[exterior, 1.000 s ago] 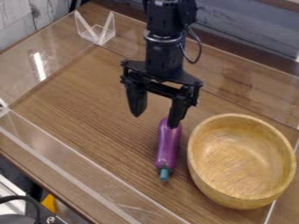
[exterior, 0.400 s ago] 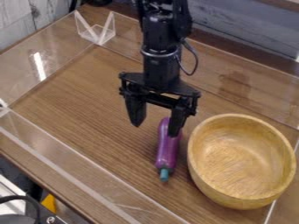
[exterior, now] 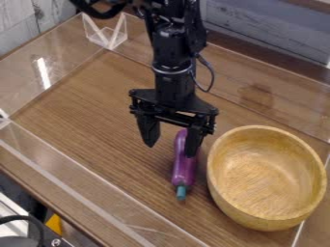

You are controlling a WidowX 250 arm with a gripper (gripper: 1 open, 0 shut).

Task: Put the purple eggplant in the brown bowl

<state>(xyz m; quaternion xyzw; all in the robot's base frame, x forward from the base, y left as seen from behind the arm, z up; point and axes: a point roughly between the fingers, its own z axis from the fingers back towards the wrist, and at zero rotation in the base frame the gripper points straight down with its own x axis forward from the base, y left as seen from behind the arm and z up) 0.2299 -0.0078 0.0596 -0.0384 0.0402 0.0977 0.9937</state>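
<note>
The purple eggplant [exterior: 183, 170] lies on the wooden table, teal stem tip pointing toward the near edge, just left of the brown bowl [exterior: 267, 177]. The bowl sits at the right with nothing in it. My gripper [exterior: 172, 134] hangs open over the eggplant's far end, one finger [exterior: 150, 128] to its left and the other finger [exterior: 195, 142] overlapping the eggplant's upper part. I cannot tell whether that finger touches it. The jaws stand wide apart with nothing held between them.
A clear acrylic wall [exterior: 77, 198] runs along the table's near and left edges. A small clear plastic stand [exterior: 106, 31] sits at the back left. Bare wood table [exterior: 77, 116] stretches to the left of the gripper.
The gripper has come down and slightly left toward the eggplant, staying open. Eggplant and bowl have not moved.
</note>
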